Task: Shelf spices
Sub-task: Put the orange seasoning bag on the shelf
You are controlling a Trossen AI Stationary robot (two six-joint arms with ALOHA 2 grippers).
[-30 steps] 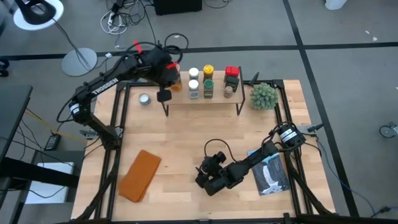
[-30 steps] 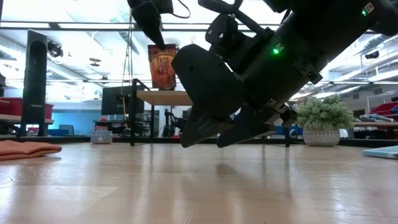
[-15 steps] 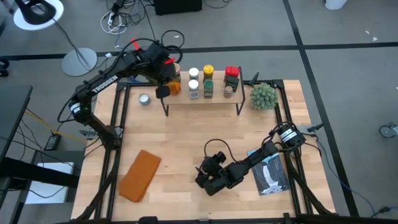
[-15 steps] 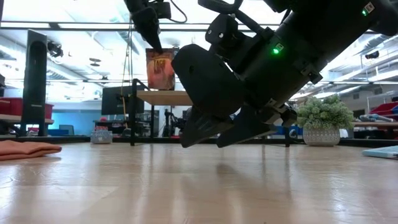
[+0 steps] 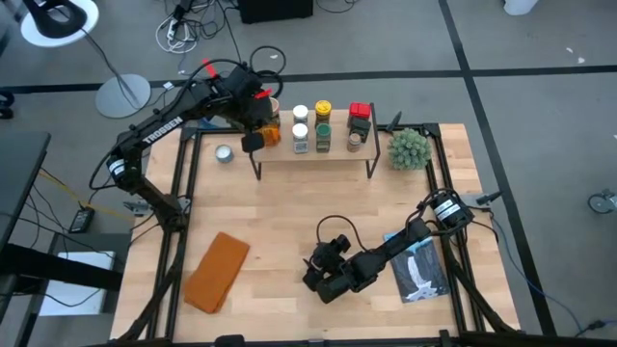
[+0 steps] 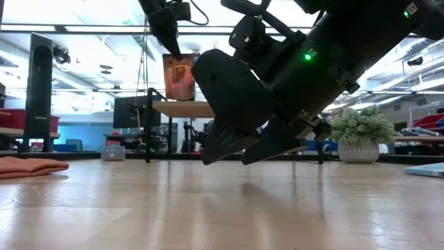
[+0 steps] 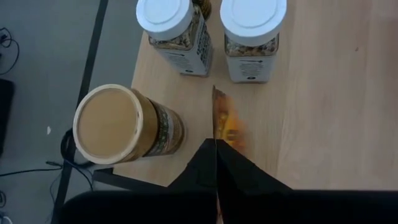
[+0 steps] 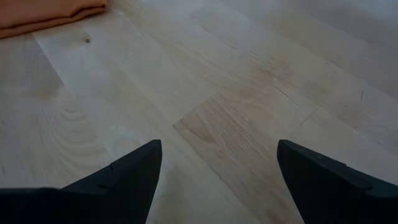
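Note:
My left gripper (image 7: 216, 144) is shut on a thin orange spice packet (image 6: 179, 76), seen edge-on in the left wrist view, over the left end of the shelf (image 5: 318, 154). Beside the packet, a tan-topped jar (image 7: 118, 124) and two white-topped jars (image 7: 166, 18) stand on the wooden top. Jars with yellow (image 5: 323, 106), green and red (image 5: 360, 111) tops stand further right. My right gripper (image 8: 217, 180) is open, low over the near middle of the table and over bare wood. My left gripper pinches the packet's upper edge (image 7: 217, 127) between its two fingers, coming from above and pointing down. The packet hangs upright below the fingers. Its lower edge (image 6: 179, 98) is at the shelf top; whether it rests there I cannot tell.
A flat silver tin (image 5: 224, 153) lies left of the shelf, and a spiky green plant ball (image 5: 408, 147) sits to its right. A folded orange cloth (image 5: 217, 272) lies near left, and a blue-white booklet (image 5: 419, 270) near right. Bare wood lies in front of the shelf.
My left gripper has moved a little toward the far edge with the packet. It has stayed still for the last half second.

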